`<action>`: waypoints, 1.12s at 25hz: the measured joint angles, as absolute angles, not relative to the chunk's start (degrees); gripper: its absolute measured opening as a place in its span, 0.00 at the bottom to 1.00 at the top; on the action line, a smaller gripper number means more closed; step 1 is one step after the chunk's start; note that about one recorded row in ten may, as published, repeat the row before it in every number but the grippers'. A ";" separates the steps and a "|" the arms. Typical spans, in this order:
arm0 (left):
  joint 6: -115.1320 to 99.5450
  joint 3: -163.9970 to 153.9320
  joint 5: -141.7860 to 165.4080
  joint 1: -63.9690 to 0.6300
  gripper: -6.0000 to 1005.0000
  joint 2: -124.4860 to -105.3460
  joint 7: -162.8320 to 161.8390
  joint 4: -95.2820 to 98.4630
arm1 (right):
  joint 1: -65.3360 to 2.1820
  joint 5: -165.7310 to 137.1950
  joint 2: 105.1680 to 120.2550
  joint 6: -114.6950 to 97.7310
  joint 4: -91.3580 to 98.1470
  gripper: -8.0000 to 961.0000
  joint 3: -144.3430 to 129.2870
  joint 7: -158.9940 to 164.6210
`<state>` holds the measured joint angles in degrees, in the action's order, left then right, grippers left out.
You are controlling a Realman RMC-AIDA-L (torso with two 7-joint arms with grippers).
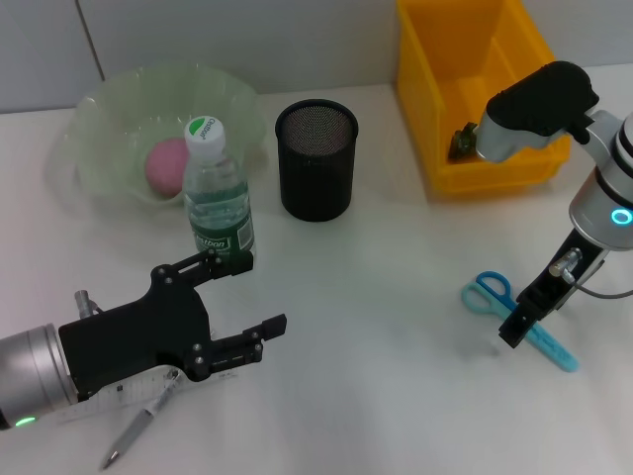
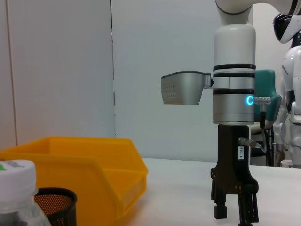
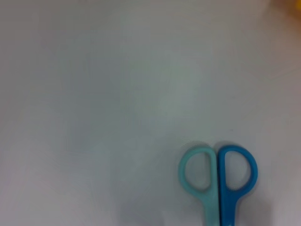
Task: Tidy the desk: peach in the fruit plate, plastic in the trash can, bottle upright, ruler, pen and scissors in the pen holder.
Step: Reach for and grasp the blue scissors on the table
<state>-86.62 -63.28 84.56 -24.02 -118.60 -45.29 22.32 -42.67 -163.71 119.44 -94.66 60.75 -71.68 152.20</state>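
White surface [image 1: 396, 297] before you. Scissors [image 1: 519, 317]: teal and blue loop handles, blades closed, lying flat on your right. Long axis diagonal, handles toward pen holder [image 1: 316, 158], tips toward near right. Right end effector [image 1: 514, 330] set down over mid-blades, fingers wide apart, contact unclear. Left end effector [image 1: 242, 297] spread, empty, just beside upright bottle [image 1: 218, 188].

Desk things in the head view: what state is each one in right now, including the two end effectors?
Peach: lying in the fruit plate.
Bottle: upright, capped.
Pen holder: upright, looks empty.
Scissors: flat on the desk, blades shut.
Pen: lying on the desk.
Ruler: flat, partly under the left arm.
Yellow bin: open-topped.
Left end effector: open, holding nothing.
Right end effector: lowered over the scissors.
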 joint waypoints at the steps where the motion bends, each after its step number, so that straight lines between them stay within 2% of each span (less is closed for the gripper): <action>1: -86.62 -63.28 84.55 -24.01 0.78 -118.59 -45.30 22.32 | -42.63 -163.71 119.44 -94.64 60.74 0.86 -71.82 152.30; 5: -86.65 -63.28 84.55 -23.99 0.78 -118.56 -45.34 22.32 | -42.54 -163.85 119.44 -94.52 60.70 0.86 -72.90 152.90; 22: -86.60 -63.89 84.64 -24.03 0.78 -118.56 -45.36 22.32 | -42.21 -163.98 119.35 -92.45 59.94 0.57 -75.93 154.17; 28: -86.66 -63.89 84.64 -23.99 0.78 -118.56 -45.42 22.32 | -42.10 -163.73 119.35 -92.29 59.94 0.53 -75.85 154.17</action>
<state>-86.66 -63.89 84.64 -23.99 -118.56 -45.42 22.32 -42.10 -163.73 119.35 -92.29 59.94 -75.85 154.17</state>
